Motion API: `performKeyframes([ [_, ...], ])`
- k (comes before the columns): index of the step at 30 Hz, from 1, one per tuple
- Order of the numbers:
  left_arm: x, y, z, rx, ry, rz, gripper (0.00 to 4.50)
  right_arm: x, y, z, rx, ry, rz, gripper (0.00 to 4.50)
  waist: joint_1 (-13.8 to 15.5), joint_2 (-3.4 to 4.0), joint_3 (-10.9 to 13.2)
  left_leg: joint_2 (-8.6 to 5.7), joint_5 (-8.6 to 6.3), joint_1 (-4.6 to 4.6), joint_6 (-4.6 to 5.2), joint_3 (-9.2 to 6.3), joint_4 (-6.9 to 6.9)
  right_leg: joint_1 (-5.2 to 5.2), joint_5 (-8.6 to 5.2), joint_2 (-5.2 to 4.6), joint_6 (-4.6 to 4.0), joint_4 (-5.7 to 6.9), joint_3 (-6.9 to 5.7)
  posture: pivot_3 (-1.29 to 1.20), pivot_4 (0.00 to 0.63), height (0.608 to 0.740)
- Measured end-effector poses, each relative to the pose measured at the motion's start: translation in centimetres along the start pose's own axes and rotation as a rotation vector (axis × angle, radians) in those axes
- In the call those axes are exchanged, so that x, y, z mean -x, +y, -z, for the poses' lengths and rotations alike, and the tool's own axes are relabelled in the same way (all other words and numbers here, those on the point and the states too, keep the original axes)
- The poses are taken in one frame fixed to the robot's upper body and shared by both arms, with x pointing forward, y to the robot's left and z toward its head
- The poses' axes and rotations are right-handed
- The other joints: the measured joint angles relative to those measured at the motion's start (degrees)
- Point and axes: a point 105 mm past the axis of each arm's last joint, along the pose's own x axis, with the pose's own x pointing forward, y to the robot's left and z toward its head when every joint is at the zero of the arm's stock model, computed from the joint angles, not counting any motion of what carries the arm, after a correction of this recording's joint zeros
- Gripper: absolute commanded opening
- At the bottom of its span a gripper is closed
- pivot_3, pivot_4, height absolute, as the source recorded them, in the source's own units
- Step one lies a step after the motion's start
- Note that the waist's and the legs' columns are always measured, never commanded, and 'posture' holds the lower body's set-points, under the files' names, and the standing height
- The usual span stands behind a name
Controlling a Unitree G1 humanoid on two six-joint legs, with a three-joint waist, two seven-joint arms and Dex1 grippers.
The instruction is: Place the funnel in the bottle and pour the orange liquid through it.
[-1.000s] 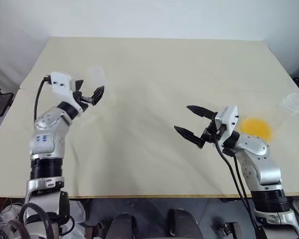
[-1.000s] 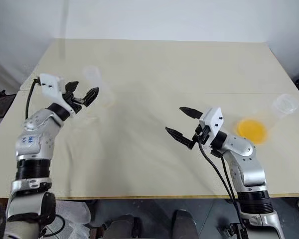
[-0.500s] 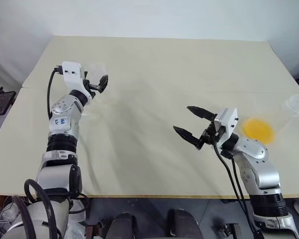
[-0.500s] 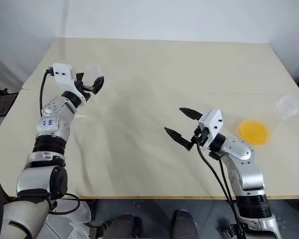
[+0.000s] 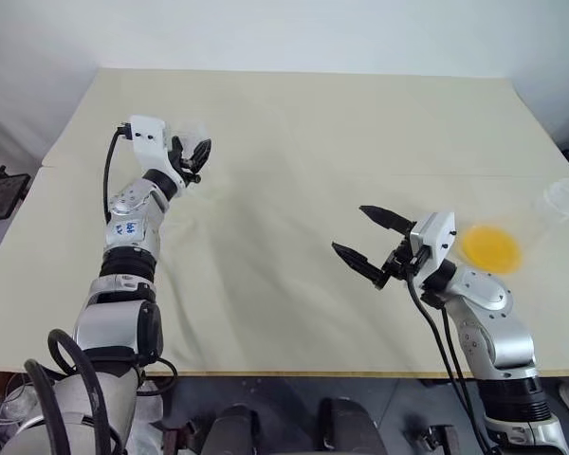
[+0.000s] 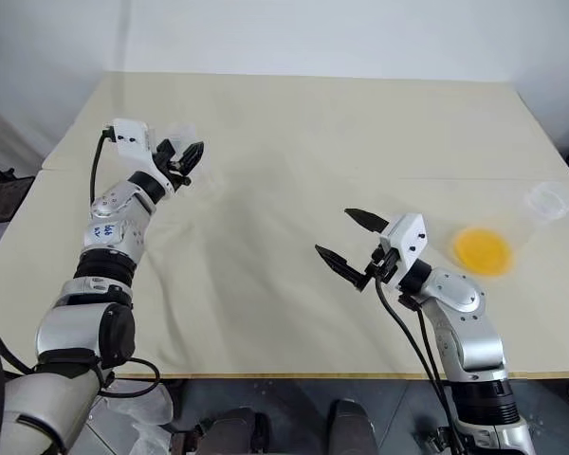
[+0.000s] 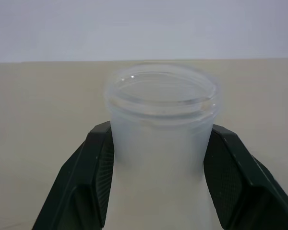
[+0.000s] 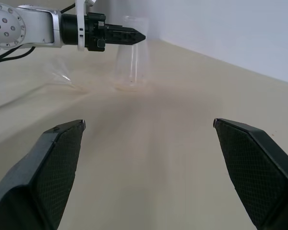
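Left wrist view: left gripper [image 7: 158, 177] is clasping the bottle [image 7: 161, 124] neck. Head views: right gripper [image 5: 372, 245] is gaping wide, empty.

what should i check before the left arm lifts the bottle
1. Left pincer around bottle neck: ok, a finger on each side.
2. Grip firm: cannot tell, the pads look to touch the neck.
3. Bottle upright, mouth open: ok.
4. Funnel located: not ok, cannot make it out.
5. Right pincer open and free: ok, holding nothing.
6. Orange liquid contained: ok, pooled in a clear container standing on the table.
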Motion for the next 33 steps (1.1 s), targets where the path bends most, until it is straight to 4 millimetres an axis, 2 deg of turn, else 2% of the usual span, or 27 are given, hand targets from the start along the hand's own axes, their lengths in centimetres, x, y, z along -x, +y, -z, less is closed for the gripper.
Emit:
performKeyframes([
  [3,0.0,-2.0,-1.6,-0.014,-0.076,0.146,2.3,0.2,0.1,0.2,-0.001,0.006,0.006,4.5,0.0,-0.02,0.0,-0.01,0.0,-0.04,0.0,-0.04,-0.01,-0.01,0.0,0.0,0.0,0.0,-0.03,0.0,0.15,0.74],
  [5,0.0,-4.3,-3.0,-0.063,-0.122,0.287,2.3,0.6,0.1,0.2,0.004,0.015,0.015,4.5,0.0,-0.02,0.0,-0.01,0.0,-0.04,0.0,-0.06,-0.01,0.0,0.0,0.0,0.0,0.0,-0.03,0.0,0.15,0.74],
  [7,0.3,-7.5,-3.8,-0.111,-0.14,0.471,2.3,1.8,-0.2,0.1,0.019,0.035,0.043,4.5,0.3,-0.01,0.0,-0.05,0.0,-0.06,0.0,-0.07,-0.02,0.0,0.0,-0.03,0.0,0.0,-0.01,0.0,0.15,0.74],
  [8,0.5,-9.6,-3.7,-0.119,-0.137,0.574,2.3,2.9,-0.6,0.1,0.03,0.058,0.067,4.5,0.8,-0.01,0.0,-0.06,-0.01,-0.04,0.01,-0.07,-0.01,0.03,0.0,-0.03,0.0,-0.01,-0.01,0.0,0.15,0.74],
  [10,0.9,-12.4,-2.9,-0.11,-0.11,0.709,2.3,4.2,-1.1,-0.2,0.04,0.072,0.102,4.5,1.2,-0.02,0.0,-0.05,-0.01,-0.04,0.01,0.02,0.0,0.03,0.0,-0.02,0.0,-0.06,0.01,0.0,0.15,0.74],
  [13,1.6,-15.2,-1.2,-0.109,-0.065,0.843,2.3,5.6,-0.8,-0.5,0.03,0.085,0.114,4.5,1.2,-0.02,0.0,0.05,0.0,0.01,0.0,0.16,-0.01,0.0,0.0,0.03,0.0,-0.06,0.01,0.0,0.15,0.74],
  [17,2.2,-17.5,0.4,-0.127,-0.048,0.931,2.3,7.8,0.3,-0.1,-0.006,0.139,0.09,4.5,1.4,-0.02,0.0,0.04,0.0,0.03,0.01,0.29,0.06,0.0,0.0,0.01,0.0,-0.07,0.1,0.0,0.15,0.74],
  [20,2.3,-18.8,0.9,-0.108,-0.052,0.963,2.3,8.8,0.1,-0.3,-0.018,0.148,0.104,4.5,1.6,-0.02,0.0,0.04,0.0,0.03,0.02,0.3,0.07,0.01,0.0,0.0,0.0,-0.08,0.11,0.0,0.15,0.74],
  [25,2.5,-19.5,2.4,-0.144,-0.006,0.999,2.3,9.6,-0.2,-0.5,-0.015,0.163,0.124,4.5,1.5,-0.02,0.0,0.04,0.0,0.05,0.02,0.34,0.07,0.0,0.0,0.01,0.0,-0.08,0.11,0.0,0.15,0.74],
  [27,2.7,-19.8,2.6,-0.149,0.003,1.018,3.01,9.5,-0.2,-0.5,-0.014,0.162,0.124,4.5,1.6,-0.02,0.0,0.04,0.0,0.04,0.02,0.33,0.08,0.0,0.0,0.0,0.0,-0.08,0.11,0.0,0.15,0.74],
  [32,2.9,-20.0,2.8,-0.131,0.021,1.036,4.45,8.9,0.2,-0.9,-0.008,0.154,0.11,4.5,1.6,-0.02,0.0,0.04,0.0,0.04,0.02,0.31,0.08,0.0,0.0,0.0,0.0,-0.08,0.11,0.0,0.15,0.74],
  [33,3.0,-20.0,2.8,-0.126,0.026,1.04,4.48,8.9,0.2,-0.9,-0.012,0.157,0.111,4.5,1.6,-0.02,0.0,0.03,0.0,0.04,0.02,0.31,0.08,0.01,0.0,0.0,0.0,-0.08,0.12,0.0,0.15,0.74],
])
